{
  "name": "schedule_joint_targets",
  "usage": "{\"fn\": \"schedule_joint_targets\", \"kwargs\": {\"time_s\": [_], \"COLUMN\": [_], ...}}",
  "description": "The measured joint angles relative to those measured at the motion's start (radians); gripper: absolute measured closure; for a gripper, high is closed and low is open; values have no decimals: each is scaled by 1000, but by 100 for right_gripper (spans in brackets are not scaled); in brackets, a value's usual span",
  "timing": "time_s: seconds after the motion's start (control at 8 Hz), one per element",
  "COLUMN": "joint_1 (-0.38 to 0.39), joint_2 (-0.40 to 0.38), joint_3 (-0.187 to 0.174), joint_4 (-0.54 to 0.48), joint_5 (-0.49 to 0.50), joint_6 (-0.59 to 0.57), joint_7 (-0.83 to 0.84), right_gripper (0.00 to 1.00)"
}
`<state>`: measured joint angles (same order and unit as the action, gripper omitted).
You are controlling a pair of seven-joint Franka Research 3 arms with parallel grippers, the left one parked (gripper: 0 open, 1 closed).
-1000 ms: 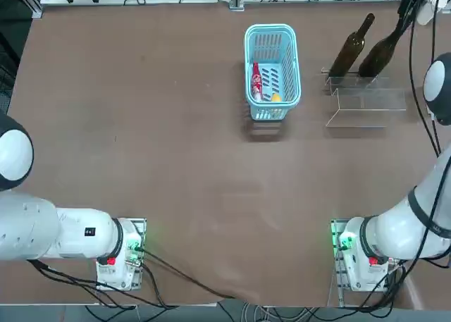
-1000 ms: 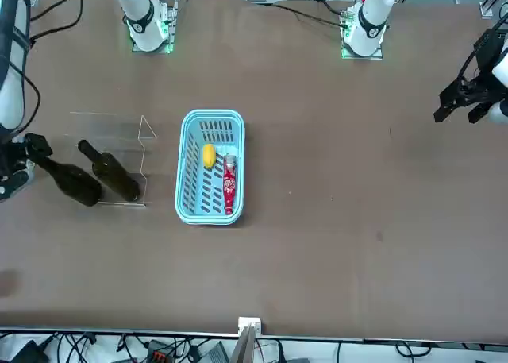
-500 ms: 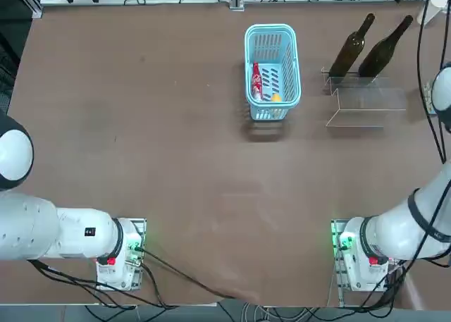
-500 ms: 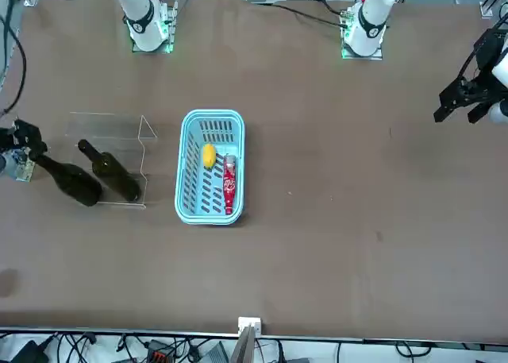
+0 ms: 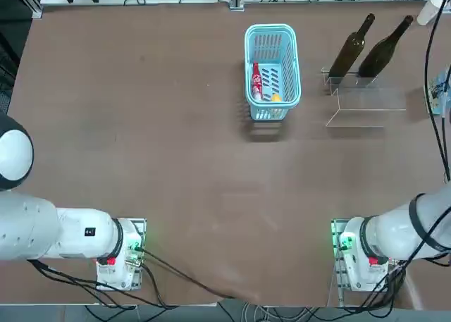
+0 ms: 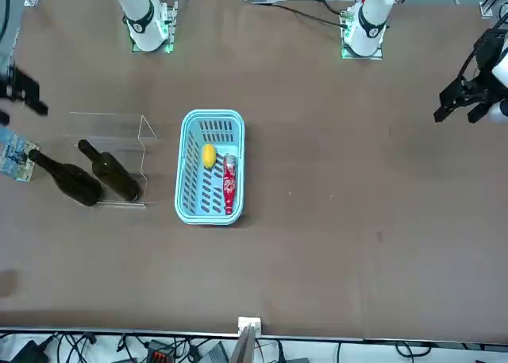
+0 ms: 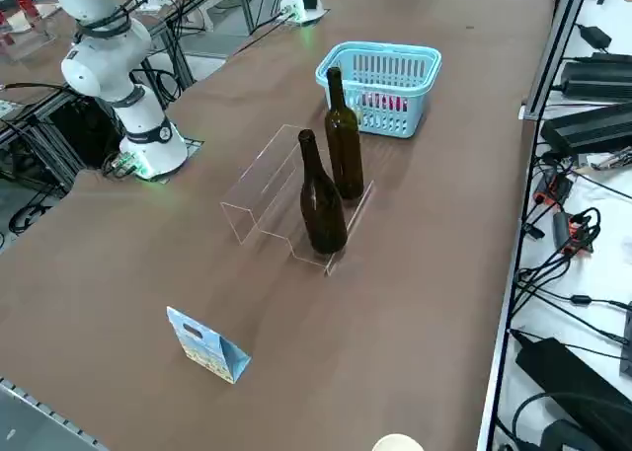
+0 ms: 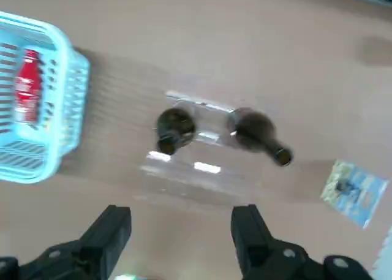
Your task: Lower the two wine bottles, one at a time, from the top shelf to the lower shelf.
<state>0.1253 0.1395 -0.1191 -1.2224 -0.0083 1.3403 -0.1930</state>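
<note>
In the overhead view, a light-blue plastic slatted basket (image 5: 272, 70) sits at the far middle of the brown table (image 5: 176, 146), holding a red bottle (image 5: 256, 81) and a small yellow piece (image 5: 276, 96). To its right stands the clear acrylic stepped stand (image 5: 365, 100), whose higher level, the top shelf (image 5: 352, 80), is the near one and whose lower shelf (image 5: 366, 118) lies farther from the robot. Two dark olive-brown glass wine bottles with long slim necks stand upright side by side on the lower shelf, apart from each other: the left wine bottle (image 5: 351, 48) nearer the basket and the right wine bottle (image 5: 384, 48) beside it. A small blue printed card (image 7: 205, 344) stands on the table further right. The right gripper (image 8: 180, 228) hangs high above the table to the right of the stand, its black fingers (image 8: 115, 231) spread wide apart with nothing between them.
</note>
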Motion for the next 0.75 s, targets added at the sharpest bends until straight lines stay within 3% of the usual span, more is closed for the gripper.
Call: {"fn": "schedule_joint_targets", "kwargs": {"time_s": [0.5,0.75], "joint_1": [-1,-1], "joint_2": [-120,-186], "joint_3": [22,39], "joint_4": [-126,-253], "joint_5": [40,40], "joint_6": [-9,64], "joint_7": [123,149], "right_gripper": [0,0]}}
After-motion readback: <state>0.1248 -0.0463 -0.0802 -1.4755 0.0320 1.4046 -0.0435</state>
